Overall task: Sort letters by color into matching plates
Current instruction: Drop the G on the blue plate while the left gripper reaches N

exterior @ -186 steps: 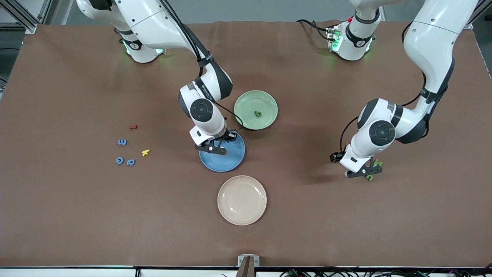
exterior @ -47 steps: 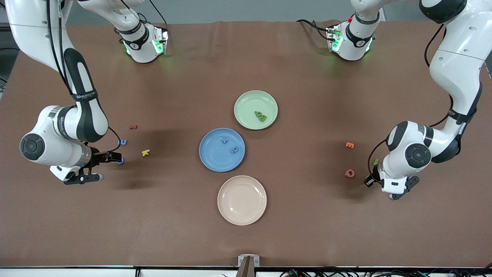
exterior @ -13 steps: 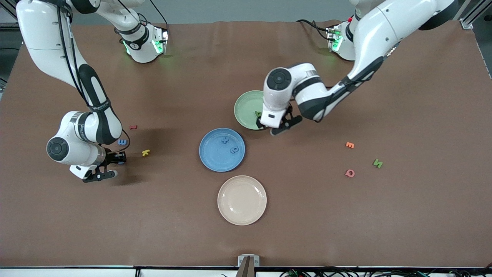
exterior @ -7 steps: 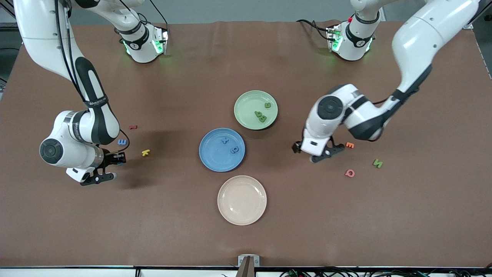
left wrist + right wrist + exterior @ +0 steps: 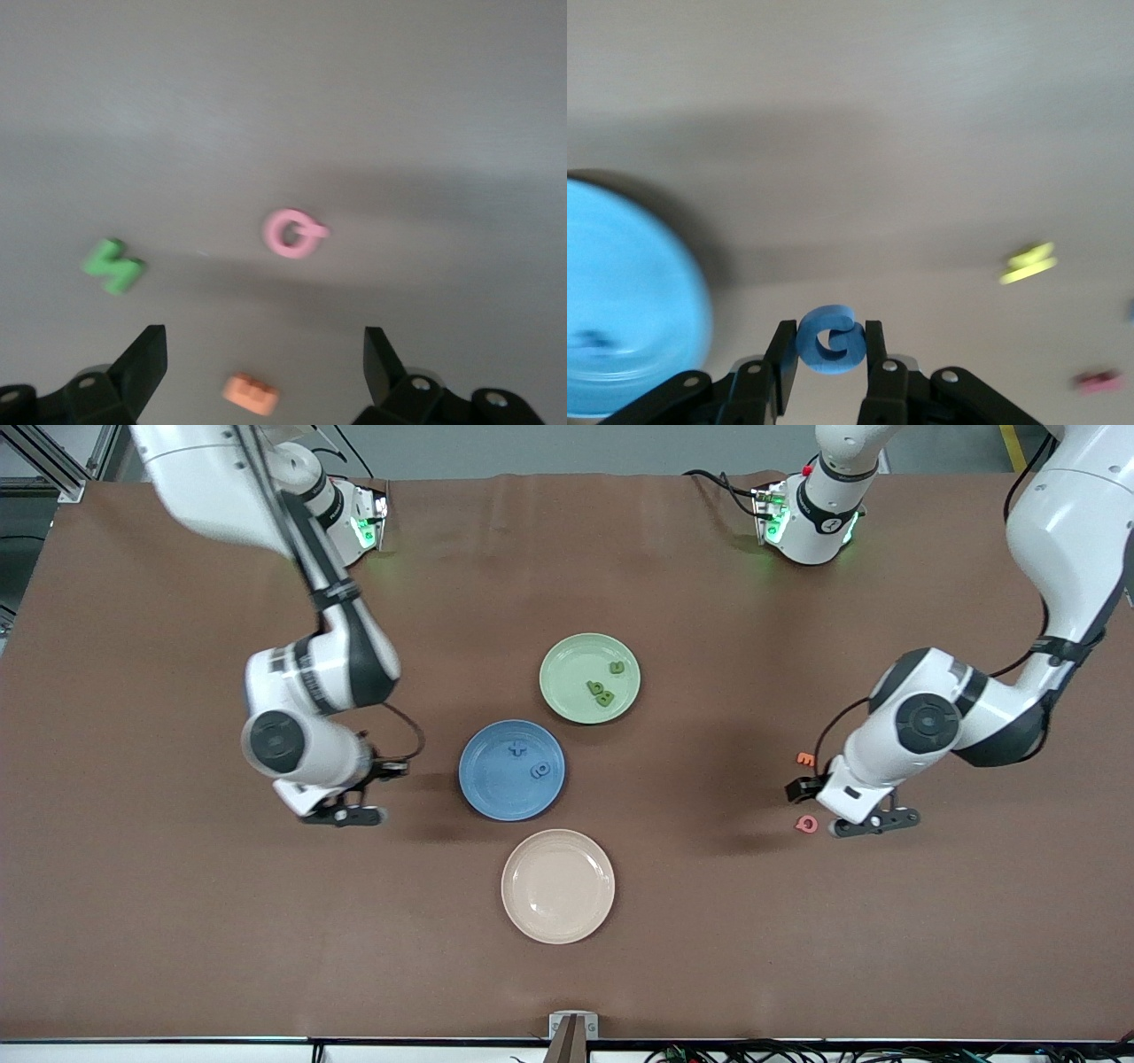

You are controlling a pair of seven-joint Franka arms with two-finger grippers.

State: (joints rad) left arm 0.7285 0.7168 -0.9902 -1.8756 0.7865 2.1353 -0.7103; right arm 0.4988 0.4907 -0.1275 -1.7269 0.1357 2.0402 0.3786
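My right gripper [image 5: 830, 343] is shut on a blue letter G [image 5: 830, 337], held above the table beside the blue plate [image 5: 496, 793], toward the right arm's end. In the front view the right gripper [image 5: 365, 793] hides that letter. The blue plate carries two blue letters [image 5: 539, 770]. Three green letters [image 5: 604, 693] lie on the green plate [image 5: 567, 664]. My left gripper [image 5: 264, 356] is open and holds nothing, up over the table toward the left arm's end, where a green letter N [image 5: 112, 266] lies. The left gripper [image 5: 864, 819] hides that N in the front view.
A cream plate [image 5: 557, 886] sits nearer the front camera than the blue plate. An orange letter [image 5: 251, 394] and a pink letter [image 5: 292, 233] lie beside the green N. A yellow letter [image 5: 1028, 263] and a dark red one [image 5: 1099, 382] lie toward the right arm's end.
The right arm has carried the blue G from the right arm's end toward the blue plate. The left arm, open, has swung from the green plate toward the left arm's end, over the orange and pink letters.
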